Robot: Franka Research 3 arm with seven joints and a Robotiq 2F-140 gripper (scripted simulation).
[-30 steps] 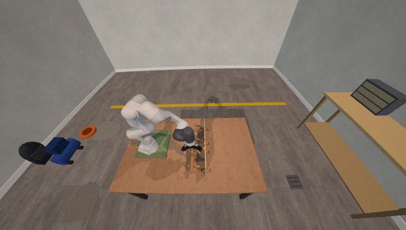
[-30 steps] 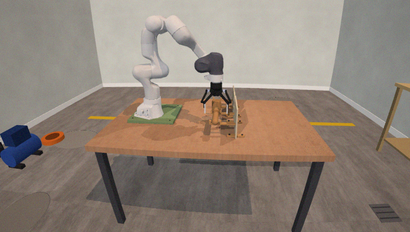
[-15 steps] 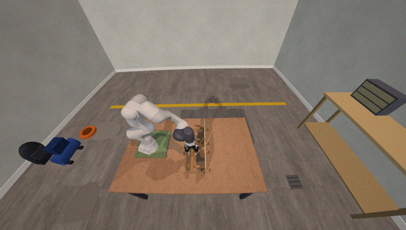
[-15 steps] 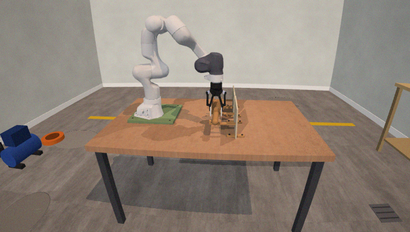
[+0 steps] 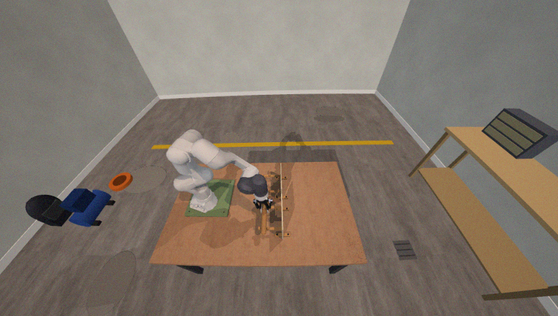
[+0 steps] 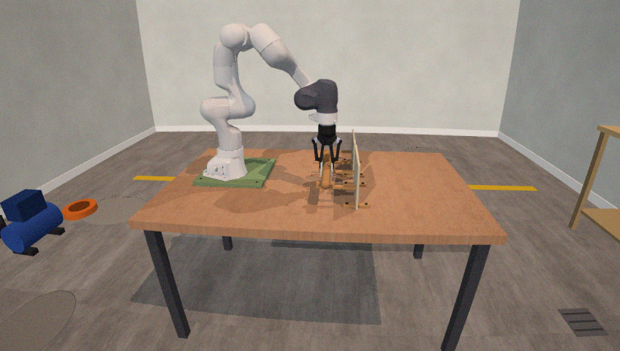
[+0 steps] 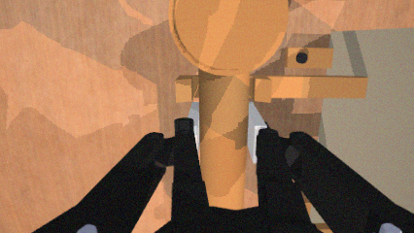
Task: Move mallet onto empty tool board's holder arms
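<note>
The wooden mallet [image 5: 262,224] [image 6: 325,179] [image 7: 224,155] lies across the two holder arms of the nearer tool board [image 5: 281,225] [image 6: 356,182]. In the wrist view its round head [image 7: 228,34] lies beyond one arm [image 7: 316,87], and the handle sits between that arm's pegs. My gripper [image 5: 262,205] [image 6: 326,168] [image 7: 222,116] points straight down and is shut on the mallet's handle, its pads pressed on both sides. The empty tool board [image 5: 280,176] [image 6: 353,141] stands in line just behind, farther from the table's front.
Both thin boards stand upright near the middle of the wooden table [image 5: 317,219] [image 6: 417,204]. The arm's base sits on a green plate [image 5: 224,191] [image 6: 261,170] at the table's left. Small flat feet stick out on the boards' right side.
</note>
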